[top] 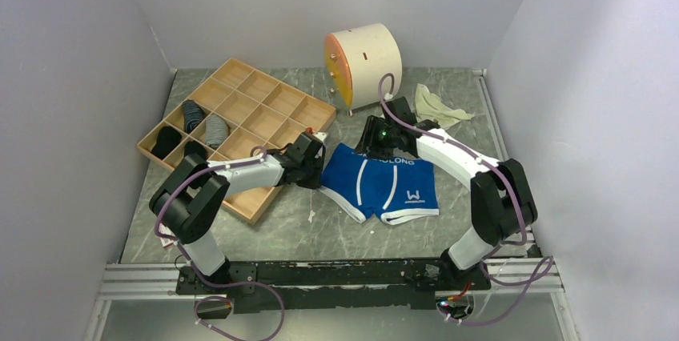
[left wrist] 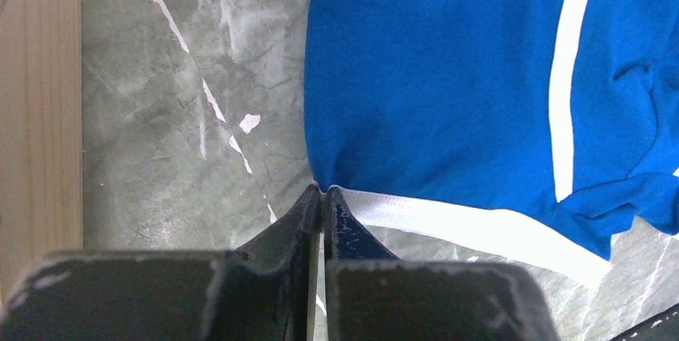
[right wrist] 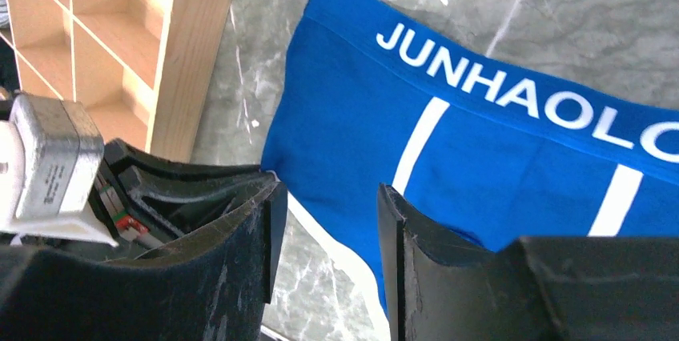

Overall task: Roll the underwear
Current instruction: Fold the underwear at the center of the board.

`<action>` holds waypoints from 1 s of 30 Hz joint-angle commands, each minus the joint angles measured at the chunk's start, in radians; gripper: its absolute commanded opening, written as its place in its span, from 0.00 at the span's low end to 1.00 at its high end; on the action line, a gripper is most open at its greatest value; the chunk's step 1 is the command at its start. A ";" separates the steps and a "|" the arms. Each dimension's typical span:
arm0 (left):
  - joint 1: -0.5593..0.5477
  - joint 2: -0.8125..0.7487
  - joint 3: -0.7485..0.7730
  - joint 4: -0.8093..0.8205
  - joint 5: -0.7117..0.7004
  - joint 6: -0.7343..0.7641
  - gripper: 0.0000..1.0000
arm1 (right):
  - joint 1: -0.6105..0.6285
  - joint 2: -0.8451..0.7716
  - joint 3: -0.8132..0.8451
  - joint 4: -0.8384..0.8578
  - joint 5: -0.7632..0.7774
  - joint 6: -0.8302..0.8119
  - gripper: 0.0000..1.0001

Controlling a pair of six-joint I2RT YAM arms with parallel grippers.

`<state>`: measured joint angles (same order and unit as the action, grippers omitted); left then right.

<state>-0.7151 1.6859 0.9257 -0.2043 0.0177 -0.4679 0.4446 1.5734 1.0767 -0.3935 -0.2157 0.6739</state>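
Underwear (top: 383, 183) flat at table (top: 320, 229) centre, waistband (right wrist: 512, 101) at 12 o'clock; left gripper (left wrist: 323, 194) at its 9 o'clock hem corner, fingers (left wrist: 298, 217) pressed together, probably nipping cloth to start the roll; right gripper (right wrist: 328, 197) about half open over waistband, ready to pin it.

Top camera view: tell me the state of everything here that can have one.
underwear, lying flat, unrolled.
left gripper, jaws shut at the underwear's hem corner.
right gripper, jaws open above the underwear.
wooden tray, four compartments filled, most others empty.
cream cloth, crumpled.
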 commanded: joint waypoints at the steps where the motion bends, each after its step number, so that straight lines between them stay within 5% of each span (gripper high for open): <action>1: -0.004 -0.013 -0.020 0.013 -0.016 -0.032 0.05 | 0.031 0.054 0.075 0.071 0.074 0.074 0.49; 18: -0.004 -0.069 -0.047 0.022 0.003 -0.041 0.05 | 0.222 0.408 0.408 -0.003 0.499 0.137 0.44; 30: -0.004 -0.073 -0.044 0.022 -0.001 -0.044 0.05 | 0.233 0.557 0.522 -0.065 0.505 0.092 0.42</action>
<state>-0.7151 1.6463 0.8814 -0.1848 0.0200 -0.4953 0.6769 2.0865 1.5124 -0.4240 0.2718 0.7940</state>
